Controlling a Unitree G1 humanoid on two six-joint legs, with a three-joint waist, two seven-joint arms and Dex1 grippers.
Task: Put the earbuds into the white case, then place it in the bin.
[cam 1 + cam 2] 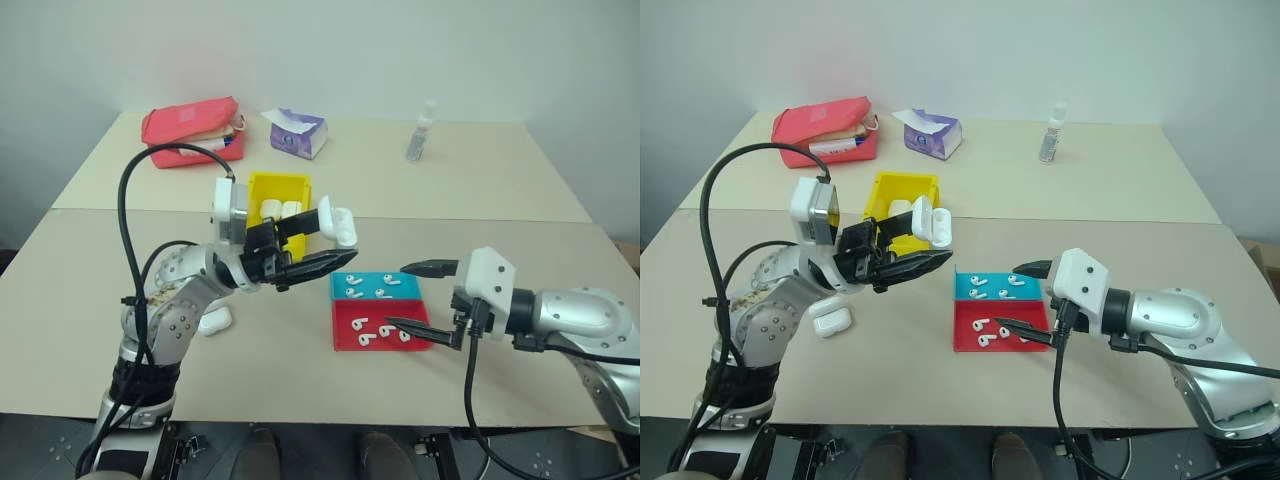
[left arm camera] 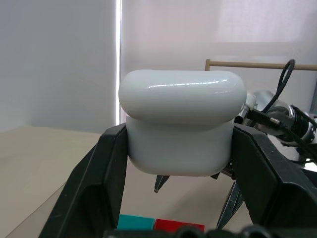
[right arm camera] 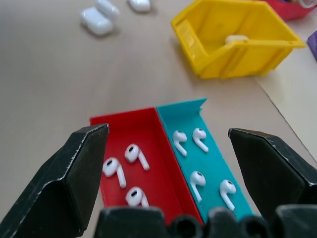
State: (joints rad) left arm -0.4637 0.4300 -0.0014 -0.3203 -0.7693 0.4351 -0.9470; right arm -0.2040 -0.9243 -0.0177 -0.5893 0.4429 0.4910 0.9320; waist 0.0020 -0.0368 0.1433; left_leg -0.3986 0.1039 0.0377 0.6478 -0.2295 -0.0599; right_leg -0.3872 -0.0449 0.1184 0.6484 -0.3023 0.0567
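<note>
Left arm: raised above the table at centre-left of the head view, forearm bent inward, left gripper (image 1: 335, 247) pointing toward frame right and tilted slightly upward. Jaws part-closed, clamped on the white case (image 1: 338, 226); the case sits between the two black fingers near their tips, lid open in the left wrist view, one finger pressed against each side wall, the lid end standing clear of the fingers.

Right arm: reaching in from the lower right of the head view, forearm roughly level, right gripper (image 1: 417, 297) pointing toward frame left and slightly down. Jaws spread wide, holding nothing, poised at the right edge of the red and blue tray (image 1: 344, 334); one finger lies over the blue half, the other over the red half.

The earbuds (image 3: 115, 170): loose in the tray, four in the red compartment and four in the blue, most seen between the open fingers in the right wrist view.

The bin (image 1: 262, 189): yellow, at upper centre, behind the held case, with white cases inside.

Spare case (image 1: 214, 321): on the table, lower left.
</note>
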